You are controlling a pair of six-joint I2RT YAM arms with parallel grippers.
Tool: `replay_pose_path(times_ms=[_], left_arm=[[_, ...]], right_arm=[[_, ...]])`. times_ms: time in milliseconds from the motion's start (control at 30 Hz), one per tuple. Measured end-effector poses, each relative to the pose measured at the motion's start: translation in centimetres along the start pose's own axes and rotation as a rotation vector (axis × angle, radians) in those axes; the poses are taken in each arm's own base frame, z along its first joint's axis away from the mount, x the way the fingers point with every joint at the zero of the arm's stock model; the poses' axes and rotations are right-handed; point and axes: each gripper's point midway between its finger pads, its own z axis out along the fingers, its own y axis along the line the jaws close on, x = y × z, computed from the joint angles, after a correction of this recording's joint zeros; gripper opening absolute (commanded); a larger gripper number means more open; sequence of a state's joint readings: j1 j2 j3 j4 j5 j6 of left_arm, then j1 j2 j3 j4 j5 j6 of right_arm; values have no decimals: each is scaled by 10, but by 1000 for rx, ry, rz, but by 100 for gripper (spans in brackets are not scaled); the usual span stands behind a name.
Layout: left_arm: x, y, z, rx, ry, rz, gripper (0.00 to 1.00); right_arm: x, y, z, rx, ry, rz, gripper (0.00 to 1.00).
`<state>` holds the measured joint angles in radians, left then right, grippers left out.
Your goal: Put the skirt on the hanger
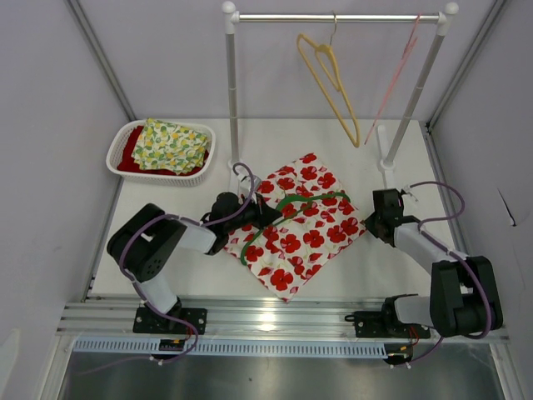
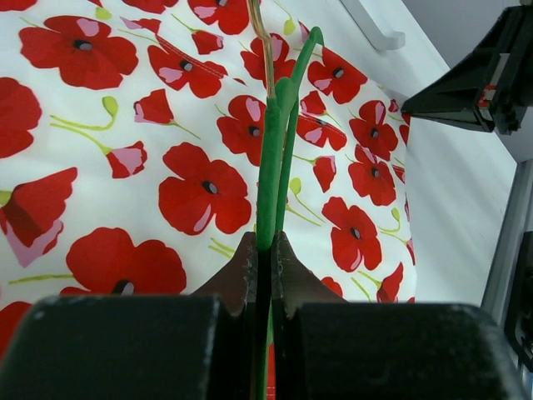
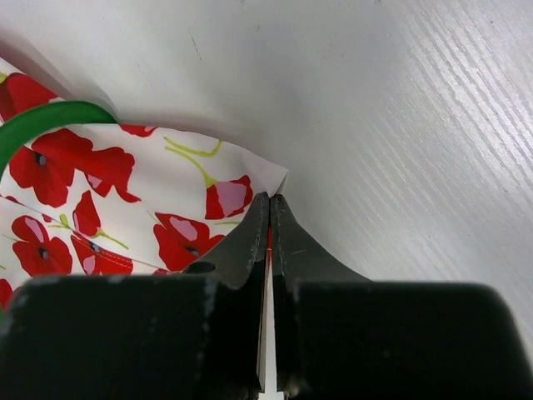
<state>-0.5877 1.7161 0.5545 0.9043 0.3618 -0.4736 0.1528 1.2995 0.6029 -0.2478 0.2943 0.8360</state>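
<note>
A white skirt with red poppies lies flat on the table's middle. A green hanger lies on top of it. My left gripper is shut on the green hanger near its hook end, over the skirt. My right gripper is shut on the skirt's right edge, low on the table. The hanger's curve shows at the left of the right wrist view.
A clothes rail stands at the back with a yellow hanger and a pink hanger on it. A white basket with folded cloths sits at the back left. Grey walls close in on both sides.
</note>
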Motion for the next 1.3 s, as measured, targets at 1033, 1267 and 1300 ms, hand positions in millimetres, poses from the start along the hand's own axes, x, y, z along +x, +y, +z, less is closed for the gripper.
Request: replay_pose_path(times_ms=[1033,1267,1300], left_arm=[[-25,-10,-8,-50,-64,14,0],[-39,-33,-11,-44,-51,92,0],[-42,-38,-11,-44,-55,106,0]], right_arm=[[-7,-35,1,59,21,5,0],[-12,-25,5,40,39,-8,22],[-15,-21,4,30,37,-13,33]])
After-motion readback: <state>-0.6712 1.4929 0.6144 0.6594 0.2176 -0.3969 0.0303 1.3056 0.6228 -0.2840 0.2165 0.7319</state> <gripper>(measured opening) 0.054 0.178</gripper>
